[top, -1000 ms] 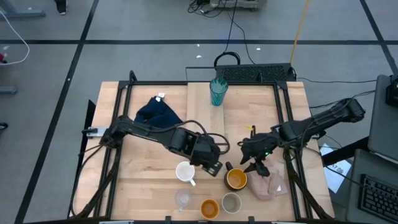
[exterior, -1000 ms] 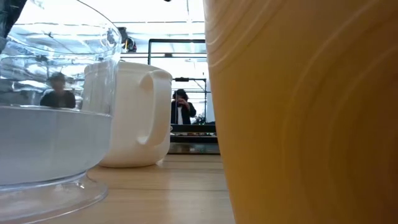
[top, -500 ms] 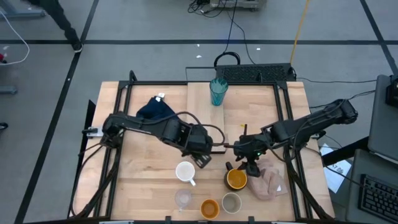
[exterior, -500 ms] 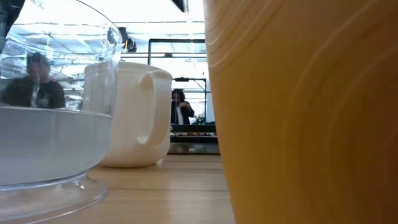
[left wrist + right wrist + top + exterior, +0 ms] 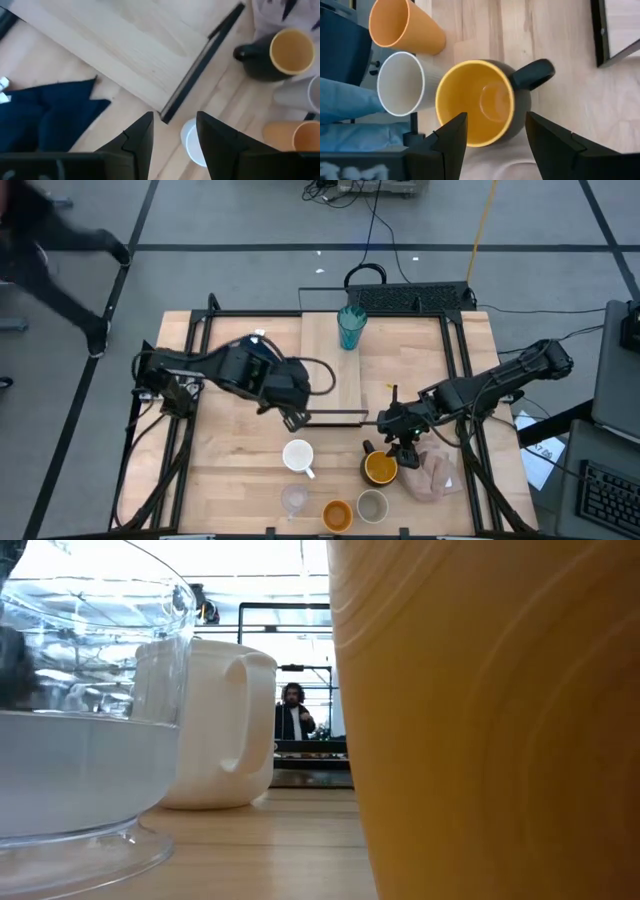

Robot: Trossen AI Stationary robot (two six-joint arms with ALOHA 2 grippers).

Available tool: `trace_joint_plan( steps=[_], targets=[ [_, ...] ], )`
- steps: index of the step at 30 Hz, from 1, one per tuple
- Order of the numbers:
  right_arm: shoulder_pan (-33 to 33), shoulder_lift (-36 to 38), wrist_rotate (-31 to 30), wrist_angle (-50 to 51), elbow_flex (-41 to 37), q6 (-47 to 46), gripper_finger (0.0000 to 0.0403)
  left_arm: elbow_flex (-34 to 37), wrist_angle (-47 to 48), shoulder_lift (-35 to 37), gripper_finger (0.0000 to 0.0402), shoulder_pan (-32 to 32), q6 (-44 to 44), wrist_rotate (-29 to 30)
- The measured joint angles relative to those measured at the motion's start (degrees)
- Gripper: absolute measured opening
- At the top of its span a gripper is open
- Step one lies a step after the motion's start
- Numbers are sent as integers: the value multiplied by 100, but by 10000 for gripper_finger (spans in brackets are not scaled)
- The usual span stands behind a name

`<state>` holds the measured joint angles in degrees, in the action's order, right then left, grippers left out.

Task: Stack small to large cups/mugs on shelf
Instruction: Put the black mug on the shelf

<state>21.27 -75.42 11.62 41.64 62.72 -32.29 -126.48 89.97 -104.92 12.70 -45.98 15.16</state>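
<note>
Right tool (image 5: 492, 132) open, empty, poised directly above black mug (image 5: 485, 102), apparently aligned for grasp. Left tool (image 5: 172, 135) open, empty, above shelf (image 5: 335, 370) front edge.

We see a grey floor (image 5: 240, 220) crossed by dark lines, cables (image 5: 375, 225) trailing behind the table, and a person (image 5: 291, 712) standing in the bright room beyond.

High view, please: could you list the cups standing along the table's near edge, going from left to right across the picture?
small clear glass → small orange cup → small grey-beige cup
</note>
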Motion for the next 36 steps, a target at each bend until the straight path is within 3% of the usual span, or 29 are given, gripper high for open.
trace_joint_plan(
  steps=[8,20,36],
  targets=[
    [356,-384,-118,-15,-8,-129,192,-2,0,216,149,-85,115,153],
    [359,-419,-404,104,-9,-144,192,-2,2,222,149,-8,179,153],
    [359,-887,-247,82,-15,-12,187,-2,4,222,149,18,213,149]
  ],
)
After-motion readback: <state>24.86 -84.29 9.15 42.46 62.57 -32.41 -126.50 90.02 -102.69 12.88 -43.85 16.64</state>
